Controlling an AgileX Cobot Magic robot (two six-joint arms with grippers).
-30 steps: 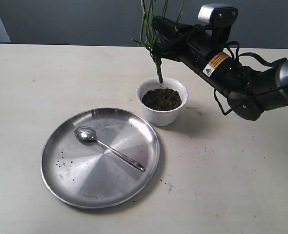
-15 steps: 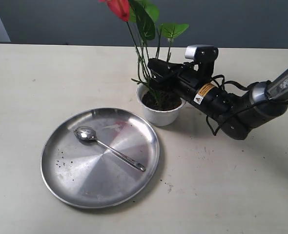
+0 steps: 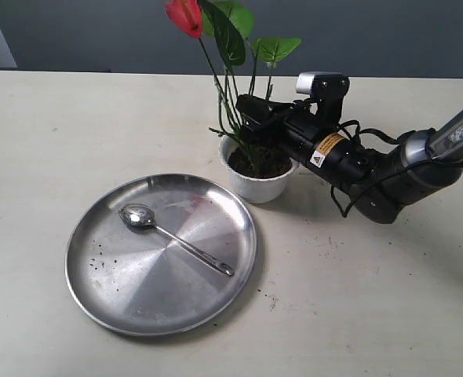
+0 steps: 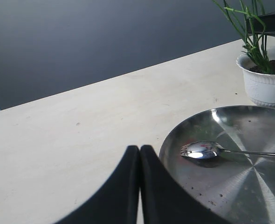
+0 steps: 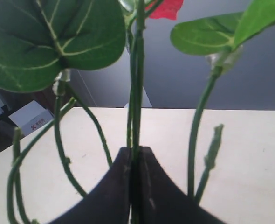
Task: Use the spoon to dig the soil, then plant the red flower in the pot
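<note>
The red flower (image 3: 186,16) stands upright with its stems down in the dark soil (image 3: 260,162) of the white pot (image 3: 257,187). My right gripper (image 3: 246,111) is shut on the flower's stems just above the pot; the right wrist view shows a stem (image 5: 135,116) pinched between the black fingers (image 5: 116,186). The spoon (image 3: 173,236) lies on the round steel plate (image 3: 114,294), bowl toward the far left. In the left wrist view my left gripper (image 4: 140,150) is shut on nothing, hovering near the plate's rim (image 4: 175,135), with the spoon (image 4: 202,150) and pot (image 4: 264,84) beyond.
The plate carries a few soil crumbs (image 3: 96,263). Some crumbs lie on the table (image 3: 272,300) in front of the pot. The pale table (image 3: 74,133) stretches back to a dark wall.
The right gripper has come down with the flower, sinking its stems into the soil; over the last half second it barely moved. Spoon and plate stayed put.
</note>
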